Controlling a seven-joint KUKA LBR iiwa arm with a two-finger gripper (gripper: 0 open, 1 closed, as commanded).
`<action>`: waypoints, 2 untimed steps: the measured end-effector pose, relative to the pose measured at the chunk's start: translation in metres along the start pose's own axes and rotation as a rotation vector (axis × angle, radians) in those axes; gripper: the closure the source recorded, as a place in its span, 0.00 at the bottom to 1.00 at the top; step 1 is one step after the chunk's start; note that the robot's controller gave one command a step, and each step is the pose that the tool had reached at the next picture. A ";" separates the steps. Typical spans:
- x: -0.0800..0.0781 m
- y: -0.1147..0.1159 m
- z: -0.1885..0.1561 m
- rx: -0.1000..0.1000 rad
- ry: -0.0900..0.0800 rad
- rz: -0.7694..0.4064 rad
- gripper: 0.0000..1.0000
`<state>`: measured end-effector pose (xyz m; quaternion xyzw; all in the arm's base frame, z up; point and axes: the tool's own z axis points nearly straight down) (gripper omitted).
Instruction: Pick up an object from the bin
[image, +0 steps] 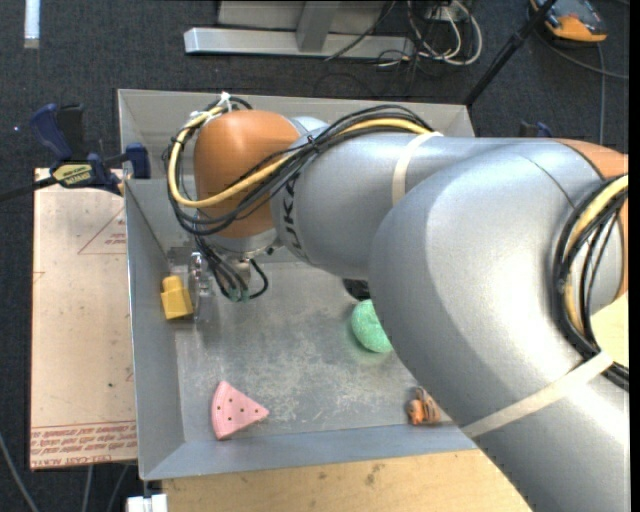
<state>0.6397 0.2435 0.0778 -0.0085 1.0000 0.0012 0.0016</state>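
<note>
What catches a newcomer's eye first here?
The bulky grey robot arm with its orange cover dominates, reaching over the grey metal bin with its end effector by the left wall beside a small yellow block. A pink triangular wedge with holes lies near the front, a green rounded lump mid-floor.

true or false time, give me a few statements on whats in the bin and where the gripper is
1. The pink triangular wedge with dark dots lies near the lower left corner of the grey metal bin. True.
2. The green rounded lump rests against the bin's left wall. False: it lies on the floor further right, beside the arm.
3. The small yellow block sits by the left wall, right next to the gripper. True.
4. The gripper hangs over the pink wedge. False: it is up by the yellow block.
5. A small orange object lies near the bin's lower wall. True.
</note>
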 end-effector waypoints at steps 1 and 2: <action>0.000 0.000 0.000 0.000 0.000 0.000 0.00; -0.001 0.000 -0.002 0.000 -0.004 0.001 1.00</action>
